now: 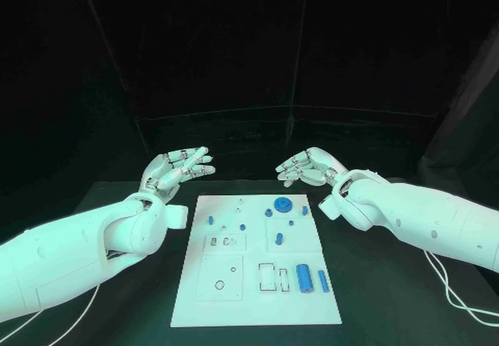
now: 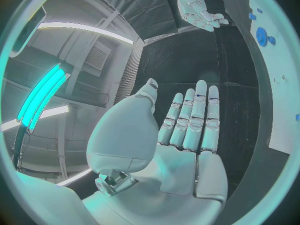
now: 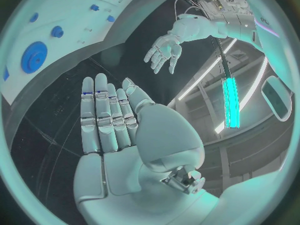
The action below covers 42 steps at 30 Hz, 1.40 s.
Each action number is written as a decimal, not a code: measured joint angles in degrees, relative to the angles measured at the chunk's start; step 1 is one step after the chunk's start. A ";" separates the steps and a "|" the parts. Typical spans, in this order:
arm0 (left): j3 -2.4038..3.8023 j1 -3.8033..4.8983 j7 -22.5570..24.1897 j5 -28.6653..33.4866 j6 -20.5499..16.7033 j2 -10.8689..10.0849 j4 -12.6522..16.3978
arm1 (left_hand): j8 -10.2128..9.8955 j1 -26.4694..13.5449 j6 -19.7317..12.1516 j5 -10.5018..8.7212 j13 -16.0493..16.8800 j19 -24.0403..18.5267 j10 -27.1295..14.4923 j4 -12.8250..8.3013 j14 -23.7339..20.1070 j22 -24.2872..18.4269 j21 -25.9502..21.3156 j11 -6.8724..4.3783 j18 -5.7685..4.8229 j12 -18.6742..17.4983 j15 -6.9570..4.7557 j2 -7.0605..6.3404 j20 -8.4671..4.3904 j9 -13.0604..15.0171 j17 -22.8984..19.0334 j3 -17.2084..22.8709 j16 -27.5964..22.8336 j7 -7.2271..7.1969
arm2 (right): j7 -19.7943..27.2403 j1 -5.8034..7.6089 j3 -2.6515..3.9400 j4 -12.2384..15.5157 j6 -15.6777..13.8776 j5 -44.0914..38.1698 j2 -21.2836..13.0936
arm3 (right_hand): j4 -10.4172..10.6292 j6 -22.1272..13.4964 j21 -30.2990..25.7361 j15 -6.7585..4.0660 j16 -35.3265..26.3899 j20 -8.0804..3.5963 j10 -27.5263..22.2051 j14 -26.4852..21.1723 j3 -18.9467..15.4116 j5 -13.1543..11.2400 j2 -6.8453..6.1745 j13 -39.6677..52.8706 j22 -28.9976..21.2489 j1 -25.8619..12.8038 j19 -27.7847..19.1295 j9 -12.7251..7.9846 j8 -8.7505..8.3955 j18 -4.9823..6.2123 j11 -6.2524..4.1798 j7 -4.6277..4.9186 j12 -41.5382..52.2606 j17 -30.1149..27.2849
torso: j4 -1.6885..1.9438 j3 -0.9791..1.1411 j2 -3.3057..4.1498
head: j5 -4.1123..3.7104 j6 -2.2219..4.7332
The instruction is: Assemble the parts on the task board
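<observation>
Both the left hand (image 1: 179,167) and the right hand (image 1: 308,167) hover just beyond the far edge of the task board (image 1: 202,306), fingers apart and holding nothing. The blue parts (image 1: 303,278) lie on the board; they look small, light, stiff and probably smooth. I think it is best to pinch the long cylinder at its middle.

Black table (image 1: 395,288), dark curtain (image 1: 312,65) behind — glowing tube lights (image 2: 44,92) overhead.
</observation>
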 measured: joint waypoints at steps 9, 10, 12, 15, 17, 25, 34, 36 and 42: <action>-1.16 -0.07 -0.01 -1.66 3.43 -1.62 4.68 | 0.00 0.18 2.15 0.00 0.00 2.52 2.81 -1.78 2.35 -1.02 -0.06 -0.89 -0.01 -0.42 -0.86 1.39 -1.04 -0.35 1.34 -0.70 -0.51 -0.13 | -8.53 1.64 0.06 -0.55 2.12 -22.04 1.18 | 0.19 1.89 9.20 -2.65 4.10 -3.47 3.44 8.15 0.61 -2.07 -1.75 0.05 4.59 -0.75 8.26 0.00 -1.15 -0.01 -1.86 -1.09 -1.72 3.29 | 1.69 -0.65 2.32 | -1.16 0.85; -1.22 -0.08 -0.02 -1.75 3.68 -1.69 4.99 | 0.00 0.18 2.15 0.00 0.00 2.55 2.89 -1.78 2.52 -1.06 -0.21 -0.98 -0.01 -0.58 -1.02 1.39 -1.07 -0.35 1.39 -0.70 -0.69 -0.13 | -9.40 1.68 0.06 -0.55 2.39 -24.08 1.24 | 0.24 2.04 10.10 -2.83 5.09 -3.62 3.66 8.33 0.67 -2.43 -2.06 0.05 5.07 -1.05 8.98 0.00 -1.41 -0.01 -2.04 -1.24 -1.95 3.94 | 1.86 -0.69 2.53 | -1.26 0.94; -1.36 -0.08 -0.03 -1.93 4.16 -1.92 5.65 | 0.00 0.18 2.15 0.00 -0.05 2.67 2.89 -1.80 2.52 -1.07 -0.25 -0.98 -0.01 -0.64 -1.03 1.39 -0.95 -0.35 1.39 -0.72 -0.69 -0.13 | -11.03 1.73 0.06 -0.41 2.95 -27.99 1.33 | 0.18 2.40 12.14 -2.85 8.04 -3.99 3.93 8.35 0.95 -2.71 -2.26 0.09 6.20 -1.25 9.90 0.00 -1.88 -0.01 -1.94 -1.60 -2.62 5.79 | 2.14 -0.79 2.97 | -1.55 1.13; -1.42 -0.08 -0.06 -2.08 4.55 -2.18 6.22 | -0.04 0.18 2.15 0.00 -0.06 2.75 2.89 -1.94 2.52 -1.19 -0.26 -0.98 -0.01 -0.64 -1.03 1.39 -0.88 -0.40 1.47 -0.86 -0.79 -0.13 | -13.07 1.80 0.07 -0.02 3.73 -32.81 1.54 | 0.26 2.40 14.60 -3.04 12.38 -4.22 3.62 8.53 1.13 -2.92 -2.96 0.09 7.58 -1.96 10.62 0.00 -2.57 -0.01 -1.97 -1.59 -2.84 8.40 | 2.35 -0.87 3.50 | -1.76 1.33; -1.47 -0.08 -0.09 -2.13 4.86 -2.41 6.71 | -0.41 0.18 2.15 0.00 -0.10 2.75 3.09 -2.04 2.52 -1.26 -0.43 -0.77 -0.01 -0.86 -1.03 1.39 -0.88 -0.44 1.50 -0.96 -0.95 -0.13 | -14.57 1.92 0.08 0.42 4.44 -36.50 1.80 | 0.20 2.39 17.07 -3.04 17.17 -4.45 2.20 8.53 1.69 -3.03 -3.30 0.14 9.04 -2.30 10.99 0.00 -2.99 -0.01 -2.11 -1.59 -2.84 11.09 | 2.46 -0.91 3.85 | -1.86 1.41; -1.54 -0.08 -0.25 -2.07 5.59 -2.89 7.82 | -0.45 0.18 2.15 0.01 -0.12 2.75 3.09 -2.18 2.52 -1.41 -0.52 -0.77 -0.01 -0.92 -1.03 1.39 -0.88 -0.47 1.62 -1.10 -1.17 -0.13 | -18.70 2.07 0.11 1.87 7.36 -45.70 2.56 | 0.44 2.15 25.97 -3.16 33.55 -3.98 0.01 8.41 3.19 -3.03 -4.14 0.15 14.99 -3.14 11.01 0.00 -2.99 -0.01 -1.96 -1.84 -2.84 22.73 | 2.69 -1.04 5.15 | -2.10 1.72; -1.55 -0.06 -0.57 -1.98 5.98 -3.16 8.12 | -0.45 -0.04 2.15 0.01 -0.17 2.75 3.09 -2.34 2.72 -1.57 -0.74 -0.77 -0.02 -1.13 -0.82 1.61 -0.88 -0.46 1.71 -1.26 -1.39 -0.13 | -20.87 2.10 0.11 2.00 9.73 -49.48 3.19 | 0.52 1.73 32.30 -3.15 41.27 -3.53 -1.12 8.41 4.68 -3.03 -4.37 0.14 21.22 -3.36 10.03 0.01 -2.99 -0.01 -1.64 -1.43 -2.84 30.01 | 2.76 -0.99 5.91 | -2.19 1.68; -1.55 -0.06 -0.65 -1.97 6.05 -3.17 8.12 | -0.45 -0.04 2.15 0.01 -0.17 2.75 3.09 -2.33 2.72 -1.58 -0.74 -0.77 -0.03 -1.13 -0.82 1.61 -0.87 -0.46 1.71 -1.26 -1.39 -0.14 | -21.12 2.11 0.11 1.93 10.13 -49.90 3.27 | 0.46 1.73 33.40 -3.15 42.43 -3.53 -1.12 8.41 4.88 -3.03 -4.37 0.14 22.46 -3.36 10.02 0.01 -2.99 -0.01 -1.64 -1.43 -2.84 31.15 | 2.79 -0.98 6.00 | -2.19 1.64; -1.55 -0.05 -0.85 -1.94 6.18 -3.31 8.13 | -0.45 -0.04 2.26 0.01 -0.17 2.75 3.09 -2.33 2.72 -1.57 -0.74 -0.77 -0.03 -1.13 -0.82 1.61 -0.87 -0.46 1.71 -1.25 -1.39 -0.02 | -21.52 2.12 0.12 1.55 11.04 -50.65 3.47 | 0.46 1.73 36.18 -3.15 45.29 -3.54 -1.12 8.41 6.15 -3.08 -4.37 0.14 25.75 -3.36 10.03 0.01 -2.99 -0.01 -1.64 -1.43 -2.84 34.06 | 2.81 -0.90 6.23 | -2.29 1.62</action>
